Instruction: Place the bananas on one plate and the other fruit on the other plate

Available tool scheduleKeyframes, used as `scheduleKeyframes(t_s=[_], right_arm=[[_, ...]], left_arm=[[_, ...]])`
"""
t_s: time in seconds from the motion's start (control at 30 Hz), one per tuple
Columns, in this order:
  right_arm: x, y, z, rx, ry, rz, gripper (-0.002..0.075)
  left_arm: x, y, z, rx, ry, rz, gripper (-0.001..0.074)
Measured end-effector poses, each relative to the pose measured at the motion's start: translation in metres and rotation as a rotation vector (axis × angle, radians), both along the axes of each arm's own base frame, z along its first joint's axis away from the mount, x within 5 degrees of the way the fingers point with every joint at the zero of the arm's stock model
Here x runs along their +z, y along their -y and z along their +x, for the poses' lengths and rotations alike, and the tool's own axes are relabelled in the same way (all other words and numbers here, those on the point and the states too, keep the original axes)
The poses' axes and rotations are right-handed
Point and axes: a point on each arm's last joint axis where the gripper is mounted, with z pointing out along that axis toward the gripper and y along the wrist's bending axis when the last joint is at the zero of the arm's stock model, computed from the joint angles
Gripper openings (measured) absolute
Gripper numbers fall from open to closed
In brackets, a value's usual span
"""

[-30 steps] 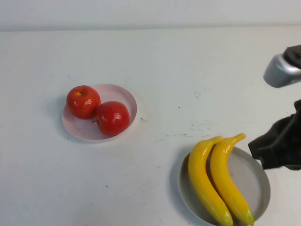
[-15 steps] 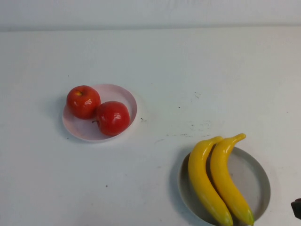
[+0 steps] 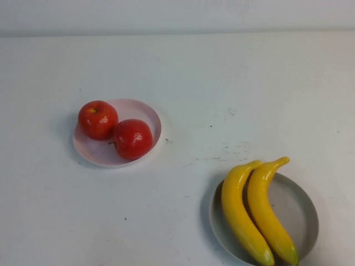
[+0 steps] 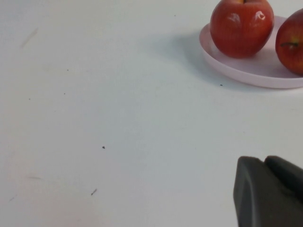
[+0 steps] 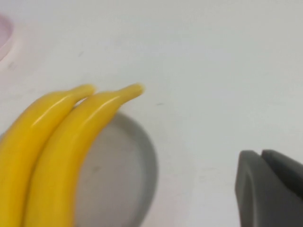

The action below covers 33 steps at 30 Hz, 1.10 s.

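Note:
Two yellow bananas (image 3: pixel 237 209) (image 3: pixel 265 209) lie side by side on the grey-blue plate (image 3: pixel 300 213) at the front right. Two red apples (image 3: pixel 98 119) (image 3: pixel 133 138) sit on the pale pink plate (image 3: pixel 143 113) at mid left. Neither arm shows in the high view. My left gripper (image 4: pixel 265 161) is shut and empty, low over bare table, apart from the apples (image 4: pixel 241 26) and the pink plate (image 4: pixel 246 75). My right gripper (image 5: pixel 261 153) is shut and empty, beside the grey plate (image 5: pixel 125 170) and apart from the bananas (image 5: pixel 71 151).
The white table (image 3: pixel 222 83) carries small dark specks and scuff marks. Its far edge meets a pale wall at the back. A sliver of the pink plate (image 5: pixel 4 35) shows in the right wrist view.
My right arm, which stood at the right edge beside the grey plate one second ago, has drawn back out of the high view. The fruit and plates have not moved.

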Motion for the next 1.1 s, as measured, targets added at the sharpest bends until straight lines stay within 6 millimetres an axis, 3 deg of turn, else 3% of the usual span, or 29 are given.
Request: scheduleKeyframes(t_s=[0.1,0.37,0.77,1.1], right_arm=[[-0.012,0.015,-0.01,-0.133,0.096,0.023,-0.0015],[-0.004,0.029,-0.03,-0.303,0.257,0.046,-0.0015],[-0.022,0.029,-0.041,-0.266,0.106,-0.038,-0.0015],[-0.023,0.027,-0.041,-0.256,0.088,-0.013,-0.0015]], left_arm=[[0.0,0.0,0.0,0.0,0.0,0.0,0.0001],[0.0,0.0,0.0,0.0,0.0,0.0,0.0001],[0.0,0.0,0.0,0.0,0.0,0.0,0.0001],[0.0,0.0,0.0,0.0,0.0,0.0,0.0001]])
